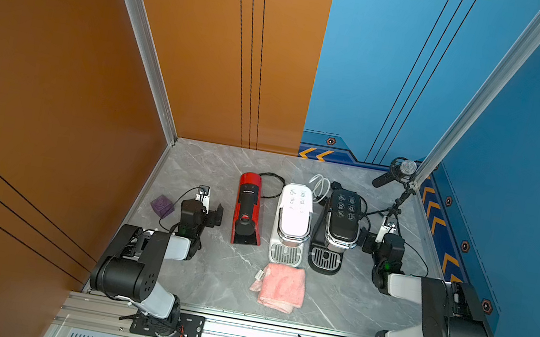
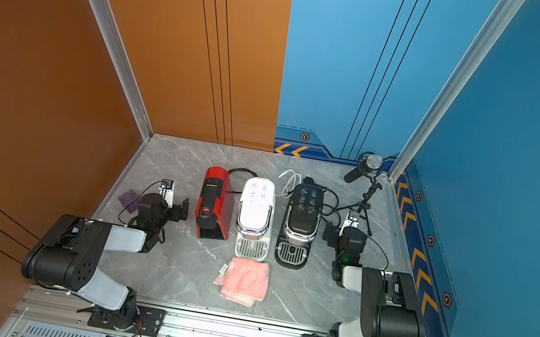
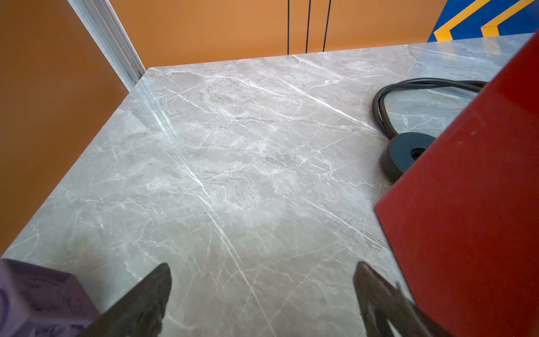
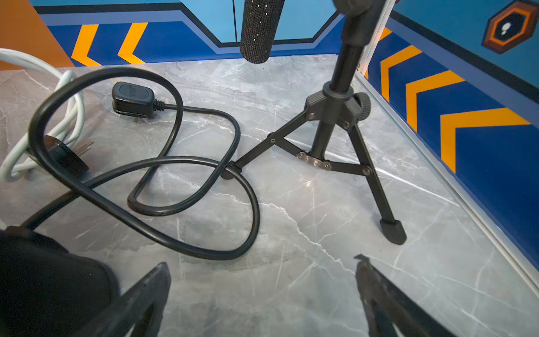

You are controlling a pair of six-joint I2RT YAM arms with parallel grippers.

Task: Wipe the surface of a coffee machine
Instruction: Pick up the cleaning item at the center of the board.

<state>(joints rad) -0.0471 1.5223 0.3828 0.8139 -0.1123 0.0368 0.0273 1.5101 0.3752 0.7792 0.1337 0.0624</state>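
Both the left gripper (image 3: 262, 265) and the right gripper (image 4: 262, 261) stand open and empty. The pink cloth (image 1: 280, 288) lies on the tabletop (image 1: 205, 277), just in front of the white coffee machine (image 1: 293, 217). Risks noted: the right gripper may snag the looped black cable (image 4: 175, 163), and a shallow pinch may drop the cloth.

Two black-and-white arms (image 1: 132, 272), black cables

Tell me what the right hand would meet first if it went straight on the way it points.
Right hand, open: likely the loop of the black cable first, with the microphone tripod behind it; depth is unclear.
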